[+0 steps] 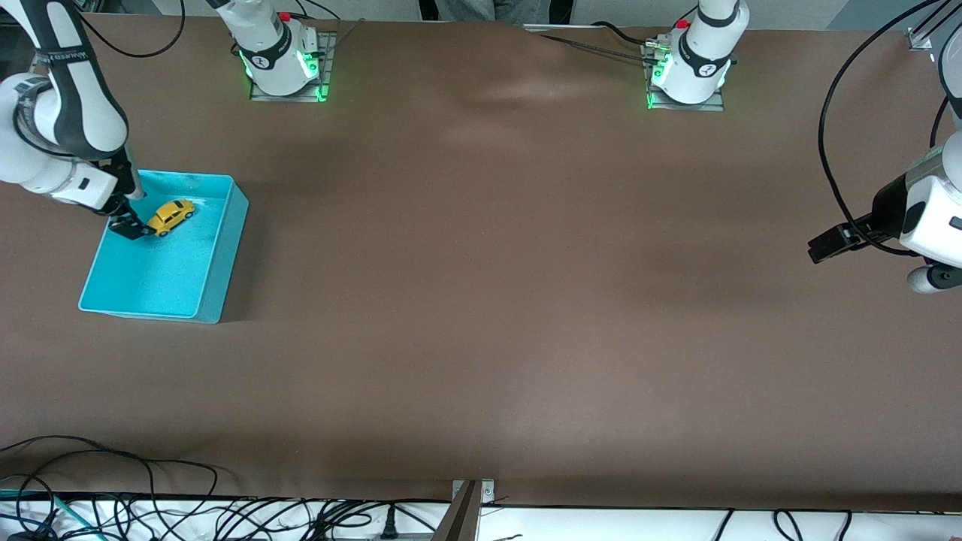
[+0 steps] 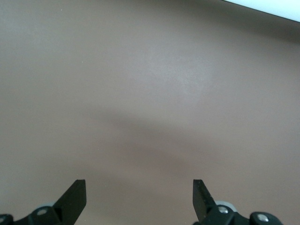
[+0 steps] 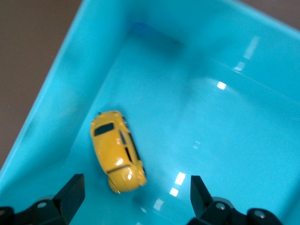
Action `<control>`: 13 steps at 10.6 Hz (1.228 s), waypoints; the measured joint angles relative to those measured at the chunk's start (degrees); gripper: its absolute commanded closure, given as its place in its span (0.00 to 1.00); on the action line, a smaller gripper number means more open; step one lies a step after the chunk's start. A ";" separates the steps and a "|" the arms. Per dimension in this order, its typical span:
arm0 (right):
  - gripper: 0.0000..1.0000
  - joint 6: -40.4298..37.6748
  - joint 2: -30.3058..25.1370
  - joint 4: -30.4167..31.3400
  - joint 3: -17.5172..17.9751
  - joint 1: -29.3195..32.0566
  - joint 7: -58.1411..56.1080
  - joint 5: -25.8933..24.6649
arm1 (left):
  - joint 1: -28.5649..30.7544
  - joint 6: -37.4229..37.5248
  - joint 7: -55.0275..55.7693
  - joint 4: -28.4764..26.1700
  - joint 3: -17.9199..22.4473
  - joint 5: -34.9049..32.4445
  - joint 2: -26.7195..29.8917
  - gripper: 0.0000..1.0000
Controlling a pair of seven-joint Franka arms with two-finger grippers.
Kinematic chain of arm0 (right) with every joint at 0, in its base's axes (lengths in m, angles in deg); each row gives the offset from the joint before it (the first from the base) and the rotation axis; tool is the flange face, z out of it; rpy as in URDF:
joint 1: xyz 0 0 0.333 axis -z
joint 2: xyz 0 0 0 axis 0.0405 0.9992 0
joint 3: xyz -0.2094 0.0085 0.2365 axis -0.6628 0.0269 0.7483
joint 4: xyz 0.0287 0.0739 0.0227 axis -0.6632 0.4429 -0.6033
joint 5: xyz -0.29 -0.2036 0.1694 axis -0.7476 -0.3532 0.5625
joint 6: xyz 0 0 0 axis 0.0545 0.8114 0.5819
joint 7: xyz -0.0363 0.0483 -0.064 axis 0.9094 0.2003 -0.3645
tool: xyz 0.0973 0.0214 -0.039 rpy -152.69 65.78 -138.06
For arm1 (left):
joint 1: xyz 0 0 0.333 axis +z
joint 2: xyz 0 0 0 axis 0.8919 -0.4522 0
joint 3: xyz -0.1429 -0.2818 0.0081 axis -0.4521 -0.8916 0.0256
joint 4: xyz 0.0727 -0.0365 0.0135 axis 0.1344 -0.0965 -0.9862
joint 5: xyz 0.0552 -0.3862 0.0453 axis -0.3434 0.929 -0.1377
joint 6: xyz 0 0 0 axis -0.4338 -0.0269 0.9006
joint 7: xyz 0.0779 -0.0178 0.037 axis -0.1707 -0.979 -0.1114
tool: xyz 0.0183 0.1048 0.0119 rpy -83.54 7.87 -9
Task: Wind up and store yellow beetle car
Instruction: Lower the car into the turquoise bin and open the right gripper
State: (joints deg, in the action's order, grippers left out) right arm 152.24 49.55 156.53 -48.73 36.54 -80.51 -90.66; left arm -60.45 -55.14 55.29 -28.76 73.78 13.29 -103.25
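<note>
The yellow beetle car [image 1: 172, 216] lies on the floor of the turquoise bin [image 1: 222, 252], near the bin's wall that is farther from the front camera. It also shows in the right wrist view [image 3: 115, 150], free between and just ahead of the open fingers. My right gripper [image 1: 134, 228] is open above the bin, still short of the car and not holding it [image 3: 136, 194]. My left gripper [image 1: 825, 245] is open and empty over bare table at the left arm's end [image 2: 139, 199], where that arm waits.
The brown table [image 1: 496, 285] spreads between the two arms. Both arm bases [image 1: 282, 52] stand along its edge farthest from the front camera. Loose cables [image 1: 150, 511] lie off the table's nearest edge.
</note>
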 measured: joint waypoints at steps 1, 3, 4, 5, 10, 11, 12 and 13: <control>0.00 -2.06 -0.75 -2.68 0.48 -1.73 5.70 0.00 | 0.00 0.00 0.00 0.00 0.00 0.00 0.00 0.00; 0.00 -3.81 -1.15 -7.70 0.77 -6.79 16.66 0.33 | 0.01 0.00 0.00 0.00 0.00 0.00 -0.01 0.00; 0.00 -5.11 -1.17 -10.00 0.80 -9.17 23.13 1.83 | 0.01 0.00 0.00 0.00 0.00 0.00 -0.01 0.00; 0.00 -8.43 -1.20 -12.49 0.69 -11.28 29.26 4.32 | 0.02 0.00 0.00 0.00 0.00 0.00 -0.01 0.00; 0.00 -16.51 -3.53 -20.42 -0.94 -21.45 68.59 6.78 | 0.02 0.00 0.00 0.00 0.00 0.00 -0.01 0.00; 0.00 -17.66 -5.02 -20.75 -1.31 -23.24 76.58 6.86 | 0.02 0.00 0.00 0.00 0.00 0.00 -0.01 0.00; 0.00 -19.33 -6.39 -21.21 -1.73 -24.84 83.89 6.91 | 0.03 0.00 0.00 0.00 0.00 0.01 -0.01 0.00; 0.00 -21.48 -7.38 -22.27 -2.19 -26.19 90.45 6.92 | 0.03 0.00 0.00 0.00 0.01 0.01 -0.01 0.00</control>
State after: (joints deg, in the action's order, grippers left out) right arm 130.76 42.17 134.27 -50.92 10.35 9.94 -83.74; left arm -60.42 -55.14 55.29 -28.76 73.78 13.30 -103.26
